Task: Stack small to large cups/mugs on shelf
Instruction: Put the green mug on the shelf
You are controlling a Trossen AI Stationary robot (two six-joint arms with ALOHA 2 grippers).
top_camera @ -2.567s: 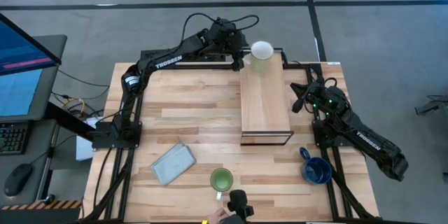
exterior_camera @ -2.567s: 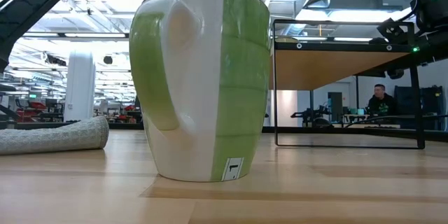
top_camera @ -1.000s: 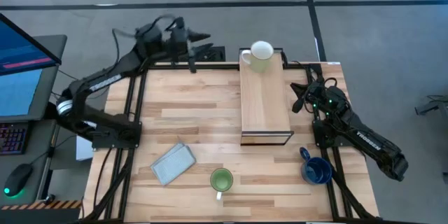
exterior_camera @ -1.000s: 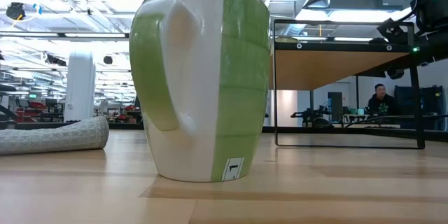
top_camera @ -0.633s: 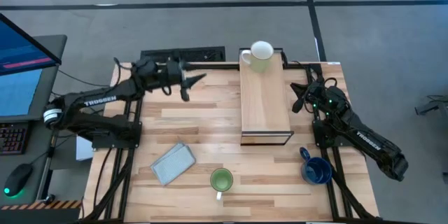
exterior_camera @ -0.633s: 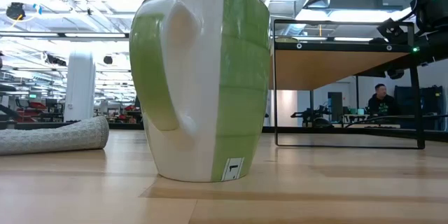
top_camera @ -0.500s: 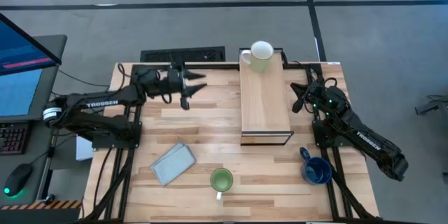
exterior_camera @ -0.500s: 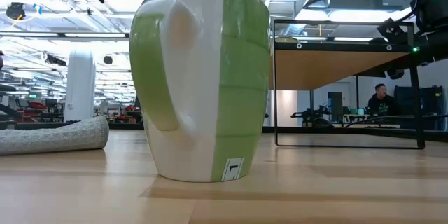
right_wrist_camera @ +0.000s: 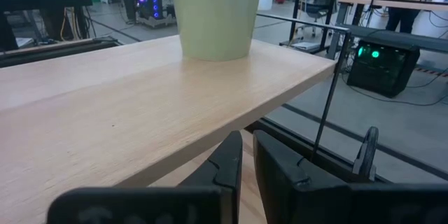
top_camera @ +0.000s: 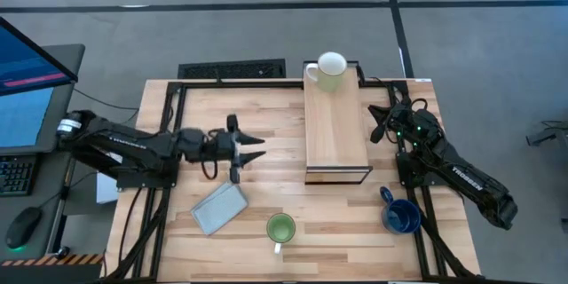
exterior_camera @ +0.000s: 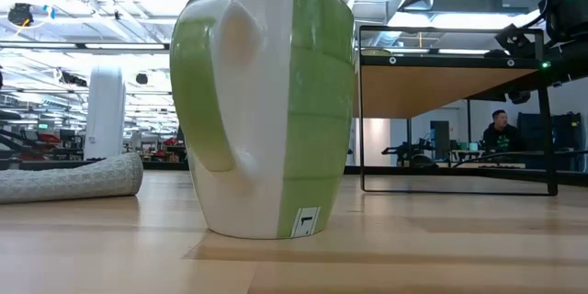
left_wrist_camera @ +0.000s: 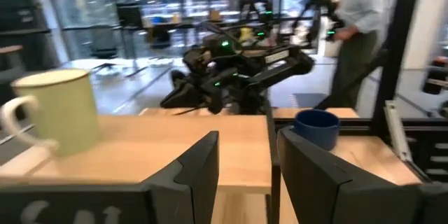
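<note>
The pale green mug (top_camera: 331, 69) stands upright on the far end of the light-wood shelf (top_camera: 337, 133); it also shows in the left wrist view (left_wrist_camera: 56, 112) and the right wrist view (right_wrist_camera: 215, 14). The green mug (top_camera: 280, 228) stands on the table near its near edge and fills the low view (exterior_camera: 266, 110). The dark blue mug (top_camera: 401, 216) stands at the near right. My left gripper (top_camera: 251, 148) is open and empty above mid-table, left of the shelf, pointing toward it. My right gripper (top_camera: 378, 128) is slightly open and empty beside the shelf's right side.
A folded grey-blue cloth (top_camera: 218, 206) lies at the near left, just near of my left gripper. The shelf's dark open end (top_camera: 338, 176) faces the near edge. A person (left_wrist_camera: 357, 28) stands beyond the table's right side. A monitor and keyboard (top_camera: 27, 98) stand left of the table.
My left gripper has swung from beyond the table's far edge, left of the shelf, toward the near edge to mid-table, and now points toward the shelf. The mugs, the cloth and my right arm have kept still.
</note>
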